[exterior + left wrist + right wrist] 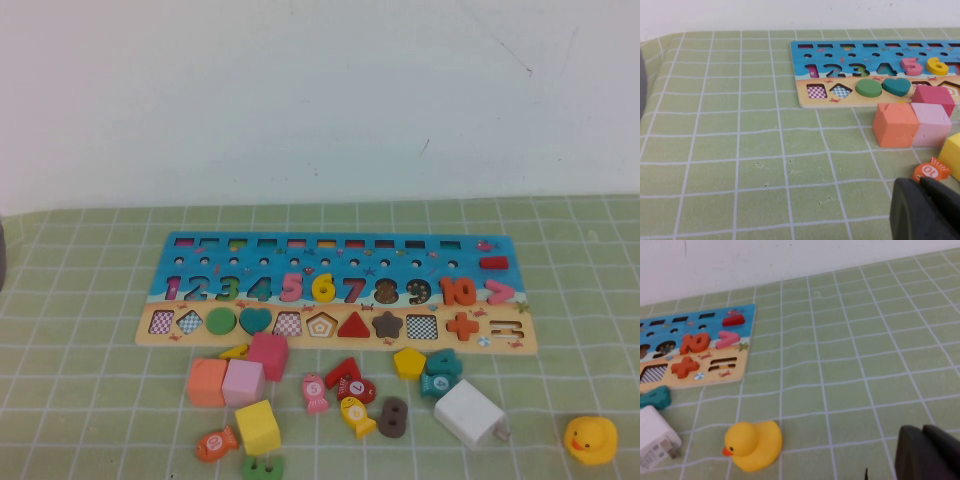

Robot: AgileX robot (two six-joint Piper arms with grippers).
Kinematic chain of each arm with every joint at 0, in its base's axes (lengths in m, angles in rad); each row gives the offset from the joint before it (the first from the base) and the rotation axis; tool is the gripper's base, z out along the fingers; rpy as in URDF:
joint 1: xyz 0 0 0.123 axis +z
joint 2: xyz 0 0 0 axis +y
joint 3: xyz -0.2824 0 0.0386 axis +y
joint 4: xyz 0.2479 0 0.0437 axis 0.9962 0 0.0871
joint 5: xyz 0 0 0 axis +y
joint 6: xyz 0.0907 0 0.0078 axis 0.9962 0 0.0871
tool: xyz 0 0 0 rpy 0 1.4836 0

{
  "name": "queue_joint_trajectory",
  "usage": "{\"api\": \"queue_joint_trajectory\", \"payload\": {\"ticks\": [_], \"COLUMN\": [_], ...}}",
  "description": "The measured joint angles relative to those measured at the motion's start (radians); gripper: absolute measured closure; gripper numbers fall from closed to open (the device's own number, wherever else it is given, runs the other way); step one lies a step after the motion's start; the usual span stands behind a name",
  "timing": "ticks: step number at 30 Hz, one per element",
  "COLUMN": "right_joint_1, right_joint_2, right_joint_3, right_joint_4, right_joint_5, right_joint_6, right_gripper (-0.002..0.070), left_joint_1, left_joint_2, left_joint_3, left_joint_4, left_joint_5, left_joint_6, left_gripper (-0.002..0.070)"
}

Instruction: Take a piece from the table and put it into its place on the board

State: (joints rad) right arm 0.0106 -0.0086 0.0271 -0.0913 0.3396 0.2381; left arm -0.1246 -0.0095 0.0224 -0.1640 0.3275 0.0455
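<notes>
The board (335, 292) lies flat on the table (90, 300), its blue band on the far side and its tan band toward the robot. The yellow 6 (323, 287) already sits in its slot in the numeral row, between the pink 5 (291, 286) and the empty 7 (353, 290) slot; in the left wrist view the same 6 (938, 65) shows just beside the 5 (910, 65). Neither arm appears in the high view. The left gripper (925, 210) shows only as a dark mass at the edge of its own wrist view, well above the cloth near the orange fish (931, 170), touching nothing; whether its fingers are open or closed I cannot tell. The right gripper (927, 452) likewise shows as a dark mass in its wrist view, over bare cloth off the board's right end, well apart from the rubber duck (753, 444); its fingers are closed and hold nothing. Loose pieces lie scattered on the table in front of the board: an orange cube (207, 381) touching a pink cube (243, 381), a magenta block (268, 354) just behind them, a yellow cube (258, 426), a yellow pentagon (409, 362), several numbered fish and a brown 8 (392, 417). A white charger (470, 412) lies to their right, and the duck (590, 439) sits further right, near the table's front edge.
</notes>
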Motion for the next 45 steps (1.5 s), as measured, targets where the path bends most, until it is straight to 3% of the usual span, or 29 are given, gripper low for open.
{"api": "queue_joint_trajectory", "payload": {"ticks": [26, 33, 45], "right_joint_1": [0.041, 0.041, 0.041], "right_joint_2": [0.0, 0.0, 0.0], "right_joint_3": [-0.002, -0.002, -0.002], "right_joint_4": [-0.017, -0.119, -0.123], "right_joint_5": [0.01, 0.015, 0.017], "right_joint_6": [0.028, -0.046, -0.011], "right_gripper": [0.0678, 0.0678, 0.0678], "left_joint_1": [0.0, 0.0, 0.0], "left_joint_2": [0.0, 0.0, 0.0], "left_joint_3": [0.0, 0.0, 0.0], "left_joint_4": [0.0, 0.0, 0.0], "left_joint_5": [0.0, 0.0, 0.0], "left_joint_6": [0.0, 0.0, 0.0], "left_gripper": [0.0676, 0.0676, 0.0676]}}
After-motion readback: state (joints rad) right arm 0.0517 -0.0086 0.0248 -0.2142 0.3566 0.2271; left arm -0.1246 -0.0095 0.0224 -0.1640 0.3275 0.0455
